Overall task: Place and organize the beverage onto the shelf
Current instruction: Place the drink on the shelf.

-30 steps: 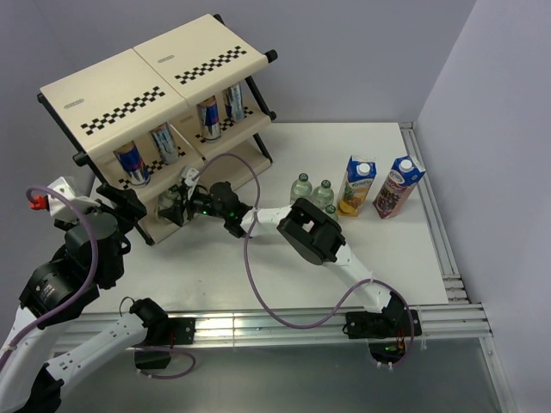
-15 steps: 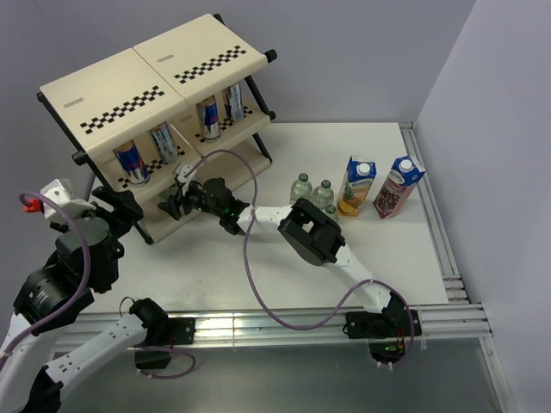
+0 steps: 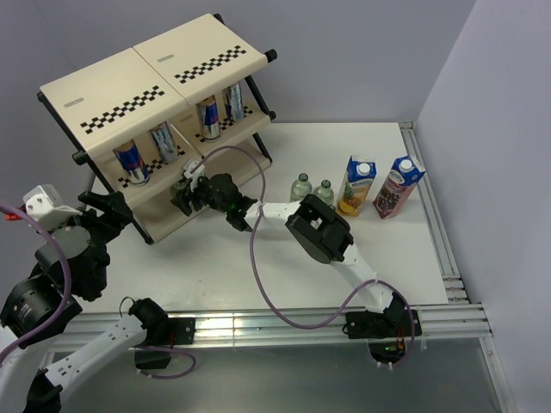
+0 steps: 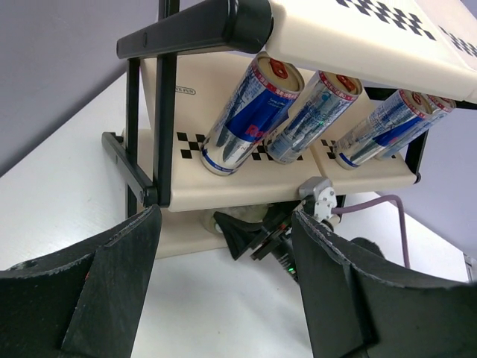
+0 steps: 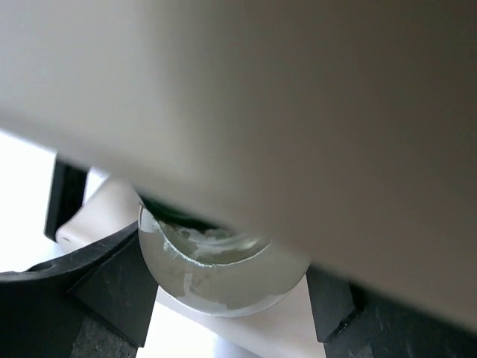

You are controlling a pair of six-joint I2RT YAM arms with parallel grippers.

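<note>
From above, my right end effector [image 3: 188,196] is in at the lowest tier of the shelf [image 3: 146,77], clamped on a small clear bottle [image 3: 180,186]. The slot lies just beyond it, under the cans [image 3: 129,162], so this arm is nearer.

On the left wrist camera, my left end effector [image 4: 225,216] gapes wide and empty, facing the shelf.

On the right wrist camera, the bottle is gripped from both sides, right under the shelf. I can't tell its long axis.

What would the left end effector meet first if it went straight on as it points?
Probably the shelf, at its cream middle-tier edge near the black frame; the right end effector, holding a bottle, lies just below that line, though depth is unclear.
</note>
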